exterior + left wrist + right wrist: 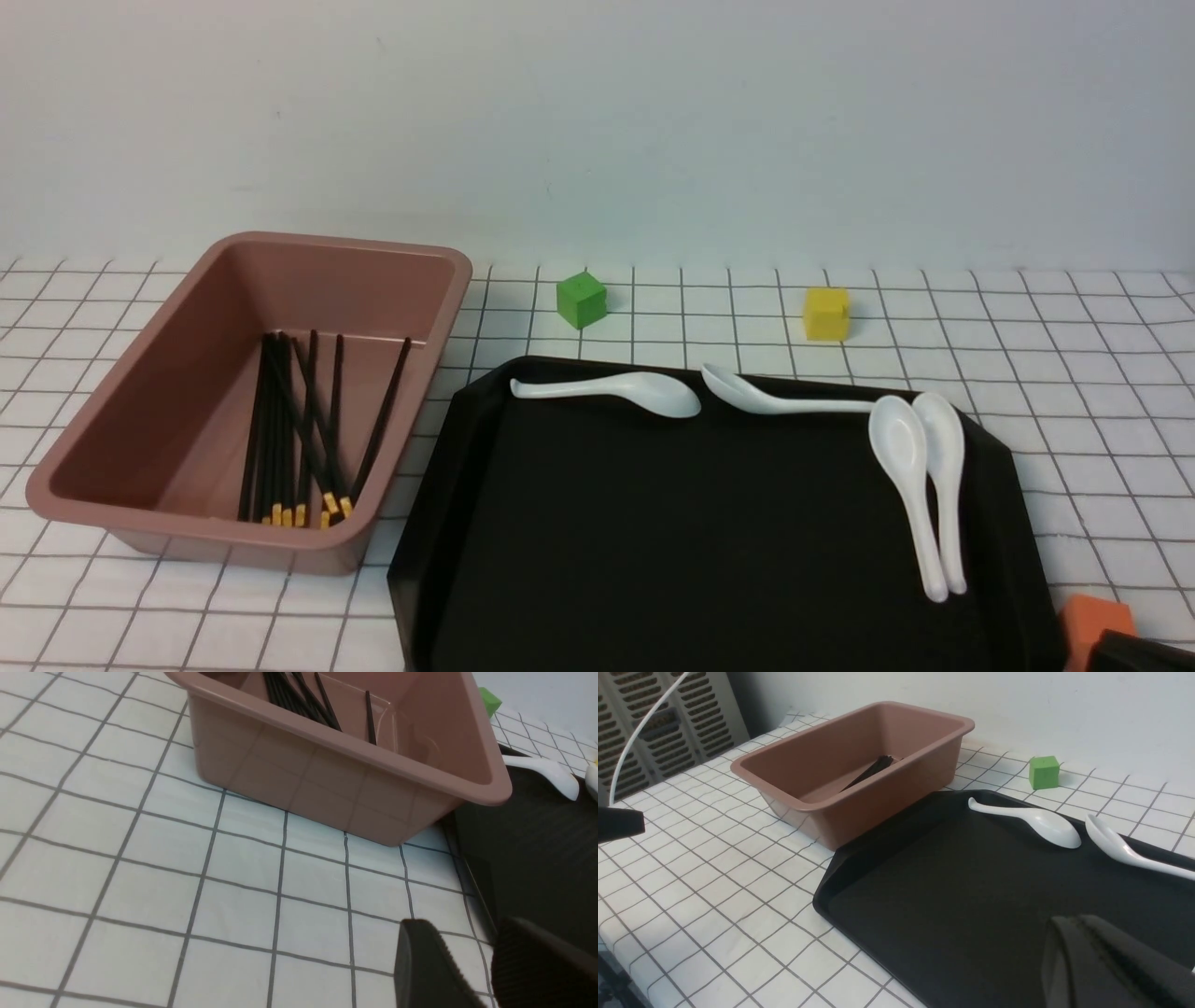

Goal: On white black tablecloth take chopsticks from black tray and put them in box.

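All the chopsticks (pixel 299 429) in view lie inside the box (pixel 121 411), which stands toward the table's left edge, with their yellow ends at its near wall. The black tray (pixel 653 541), by the near edge, carries only four white spoons (pixel 616 392), so the job looks finished. The left pincer (pixel 472 947) hangs over the tablecloth (pixel 1074 327) beside the box, its fingers slightly apart and empty. The right pincer (pixel 1083 926), above the tray, is pressed together.
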You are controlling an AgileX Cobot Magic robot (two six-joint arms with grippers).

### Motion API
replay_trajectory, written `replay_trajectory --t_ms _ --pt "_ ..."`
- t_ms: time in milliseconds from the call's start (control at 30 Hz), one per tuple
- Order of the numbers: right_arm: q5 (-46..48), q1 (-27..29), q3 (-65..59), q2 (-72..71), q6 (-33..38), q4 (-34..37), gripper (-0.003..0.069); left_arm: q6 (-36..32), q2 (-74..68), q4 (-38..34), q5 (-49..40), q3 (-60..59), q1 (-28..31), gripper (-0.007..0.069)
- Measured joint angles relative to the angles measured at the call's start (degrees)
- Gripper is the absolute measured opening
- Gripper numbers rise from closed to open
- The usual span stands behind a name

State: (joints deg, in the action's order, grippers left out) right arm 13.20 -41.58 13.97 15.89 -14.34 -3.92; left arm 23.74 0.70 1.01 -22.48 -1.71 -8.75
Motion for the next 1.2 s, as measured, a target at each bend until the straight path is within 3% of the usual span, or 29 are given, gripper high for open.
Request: replay_trajectory --t_ms 700,867,1133,1200 --pt "-1.42 1.1 -2.27 -1.04 2.38 -0.57 0.0026 0.0 0.0 0.0 0.0 0.0 0.0 0.0238" --pt "-5.39 9.03 -7.39 -4.07 5.7 2.32 0.0032 0.0 0.0 0.0 0.0 0.0 0.0 0.0238" --pt "-5.98 30.01 -15.33 -10.86 6.42 2.6 0.0043 0.0 0.0 0.0 0.0 0.0 0.0 0.0238" --pt "-4.88 33.02 -15.39 -11.96 6.42 2.54 0.0044 0.0 0.0 0.0 0.0 0.0 0.0 0.0238"
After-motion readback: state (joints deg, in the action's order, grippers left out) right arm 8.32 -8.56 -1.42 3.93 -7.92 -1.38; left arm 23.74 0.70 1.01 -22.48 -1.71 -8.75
